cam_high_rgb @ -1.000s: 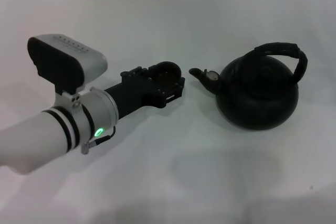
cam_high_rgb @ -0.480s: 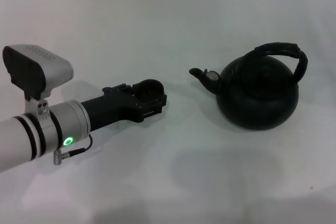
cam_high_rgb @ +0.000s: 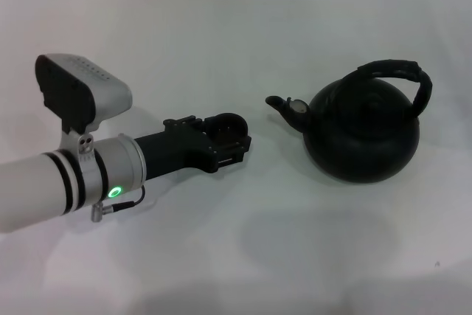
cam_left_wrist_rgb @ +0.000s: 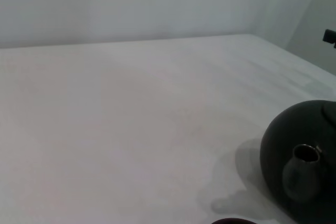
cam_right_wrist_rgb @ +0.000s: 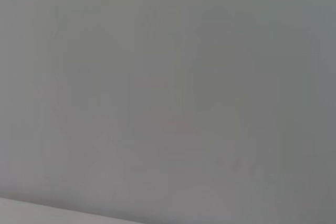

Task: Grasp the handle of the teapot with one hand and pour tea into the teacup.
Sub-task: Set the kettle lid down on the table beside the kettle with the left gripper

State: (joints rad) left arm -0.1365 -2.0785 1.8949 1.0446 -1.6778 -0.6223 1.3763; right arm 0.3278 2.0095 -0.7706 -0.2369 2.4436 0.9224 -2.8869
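Reaching across the white worktop [cam_high_rgb: 221, 27], the left claw [cam_high_rgb: 228, 138] held the teacup [cam_high_rgb: 230, 125] just short of the teapot's spout.

From the head view, the teapot [cam_high_rgb: 363, 132] sat at about three o'clock of the claw, apart from it, its spout [cam_high_rgb: 284, 104] pointing toward nine o'clock and its handle [cam_high_rgb: 402, 75] arched over the top. The cup sat clasped between the claw's jaws. The right claw was out of sight.
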